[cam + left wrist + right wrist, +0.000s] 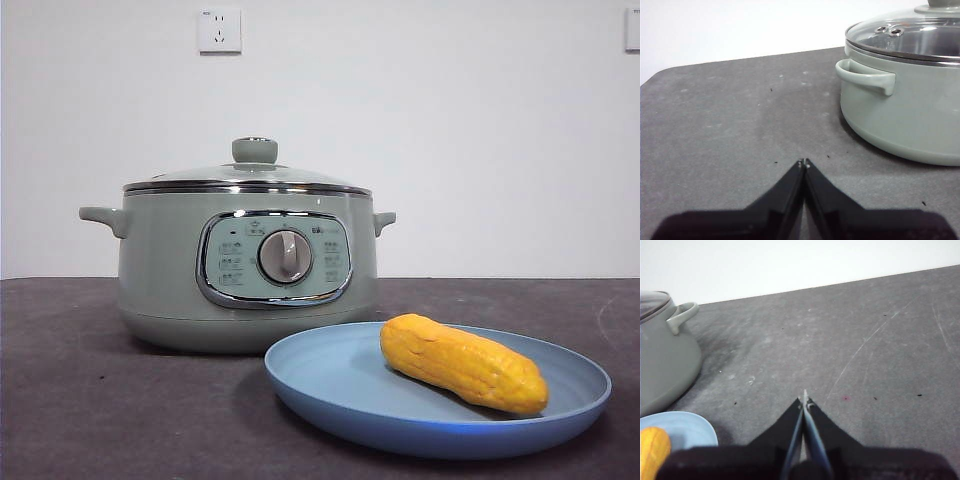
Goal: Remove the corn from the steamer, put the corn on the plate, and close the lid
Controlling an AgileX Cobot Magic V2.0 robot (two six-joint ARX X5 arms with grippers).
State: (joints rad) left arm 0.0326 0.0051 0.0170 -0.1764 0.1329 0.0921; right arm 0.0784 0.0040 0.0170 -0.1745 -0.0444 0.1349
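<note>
Steamer (245, 270) stands at left with its lid (250, 175) seated on the rim; corn (462, 363) lies on the plate (330, 385) at right. All three steps look done. My left gripper (804, 162) and right gripper (804, 399) are both closed, empty, off the things.

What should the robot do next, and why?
Probably nothing more, just keep both arms back. The corn already lies on the plate, the lid sits on the steamer, and the left gripper and right gripper are shut, holding nothing.
</note>
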